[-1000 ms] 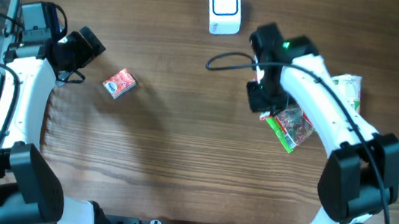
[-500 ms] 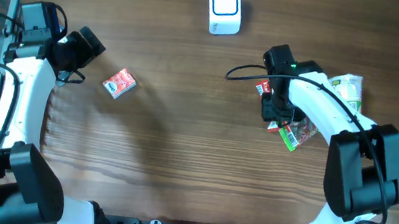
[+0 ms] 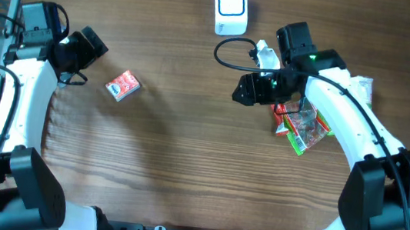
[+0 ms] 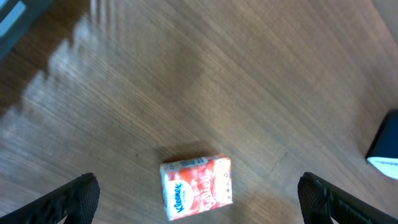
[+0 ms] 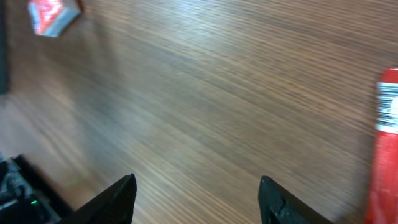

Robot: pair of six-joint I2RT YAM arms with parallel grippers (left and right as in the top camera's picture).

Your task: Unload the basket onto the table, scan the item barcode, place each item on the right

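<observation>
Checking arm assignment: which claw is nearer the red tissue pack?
Left. The left claw is close beside the red tissue pack; the right claw is far off, by the snack packets.

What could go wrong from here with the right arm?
1. The right fingers stand open and empty over the table. The red packet sits off to the side, so closing here would likely grab nothing.
2. The packets lie overlapped in a pile, so lifting one may drag another.
3. The right arm's cable loops close to the scanner and might snag or nudge it.
</observation>
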